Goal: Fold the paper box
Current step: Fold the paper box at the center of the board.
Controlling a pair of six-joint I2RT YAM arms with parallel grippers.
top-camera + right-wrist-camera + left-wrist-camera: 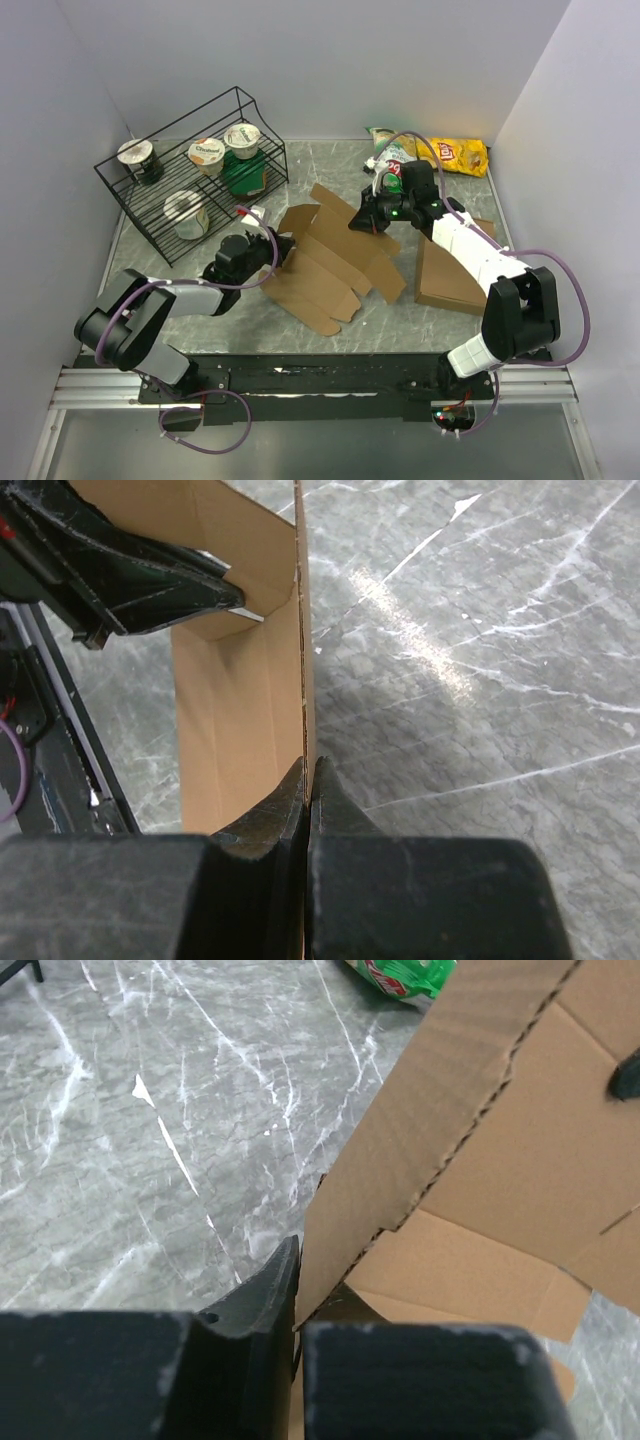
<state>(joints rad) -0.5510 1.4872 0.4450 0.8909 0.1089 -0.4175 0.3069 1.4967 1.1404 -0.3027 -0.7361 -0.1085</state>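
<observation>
The paper box (335, 262) is a brown die-cut cardboard blank with notched flaps, lying partly raised in the middle of the table. My left gripper (268, 255) is shut on its left flap; in the left wrist view the flap (420, 1130) stands edge-on between the fingers (260, 1300). My right gripper (362, 218) is shut on the far upper flap; in the right wrist view the thin panel (250, 680) runs straight up from between the closed fingertips (309, 780). The left gripper shows there at top left (130, 575).
A black wire rack (190, 170) with yoghurt cups stands at the back left. Snack bags, green (392, 155) and yellow (460, 155), lie at the back. A plain brown cardboard slab (450, 270) lies at the right under the right arm.
</observation>
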